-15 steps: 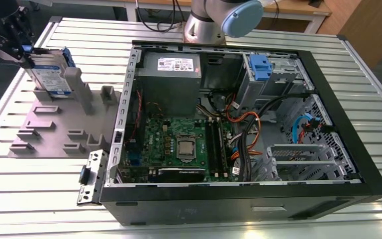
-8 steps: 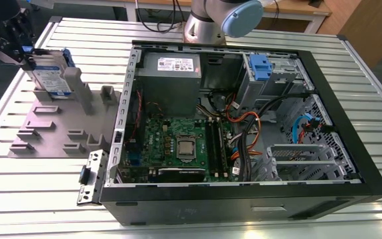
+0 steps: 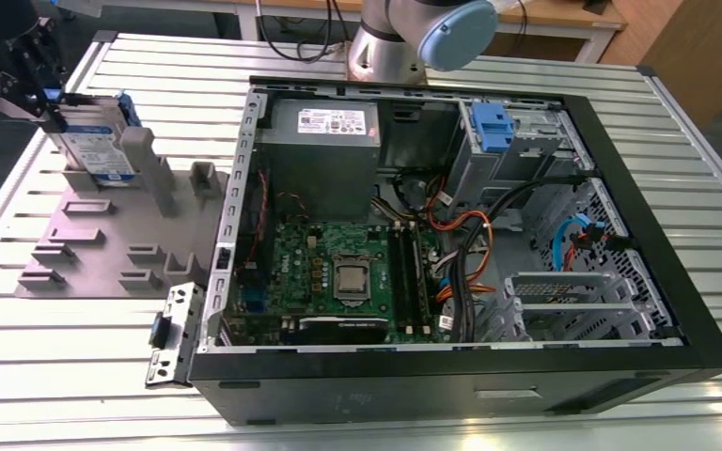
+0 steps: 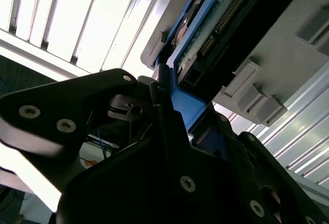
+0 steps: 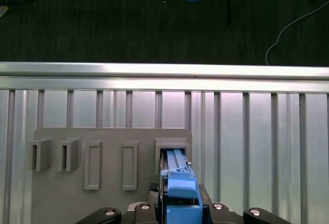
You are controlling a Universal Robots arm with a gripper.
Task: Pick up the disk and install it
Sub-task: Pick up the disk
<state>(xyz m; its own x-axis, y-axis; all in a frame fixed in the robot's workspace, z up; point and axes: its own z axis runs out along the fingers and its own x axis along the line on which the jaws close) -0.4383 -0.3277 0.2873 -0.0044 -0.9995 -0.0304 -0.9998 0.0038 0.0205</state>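
The disk stands on edge in a slot of the grey fixture plate, at the exterior view's far left. Its white-and-blue label faces the camera and a blue bracket frames it. My gripper is at the disk's upper end, with its black fingers closed on the blue bracket. In the second wrist view the disk shows its green circuit board, and my gripper clamps the blue frame. In the first wrist view the disk sits in its slot between the sides of my gripper.
An open black computer case lies on the ribbed metal table, with motherboard, cables and a drive bay holding a blue clip. A loose metal bracket lies by the case's front corner. The fixture plate has several other raised slots.
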